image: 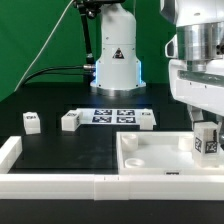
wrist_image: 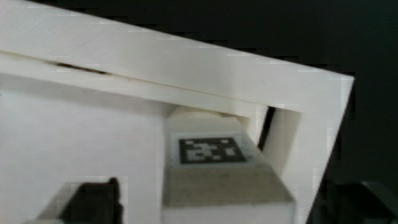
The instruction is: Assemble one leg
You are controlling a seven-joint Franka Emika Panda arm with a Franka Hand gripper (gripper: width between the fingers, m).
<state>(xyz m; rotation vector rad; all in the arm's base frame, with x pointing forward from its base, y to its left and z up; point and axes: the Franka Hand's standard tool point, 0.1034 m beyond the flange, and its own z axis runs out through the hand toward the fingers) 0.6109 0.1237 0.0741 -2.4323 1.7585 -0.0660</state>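
— Exterior view first: where does the leg [image: 206, 139] sit?

— Between the fingers [image: 205, 133], which are open around it, at the corner of the panel [image: 150, 160] on the exterior view's right. Three spare legs [image: 69, 121] lie on the bench [image: 60, 150] near the marker board [image: 113, 115].

— And the wrist view?

— The leg [wrist_image: 217, 160] stands tag up just beside the panel's raised rim [wrist_image: 294, 120]. The arm should probably keep it upright and square to the corner, then press straight down.
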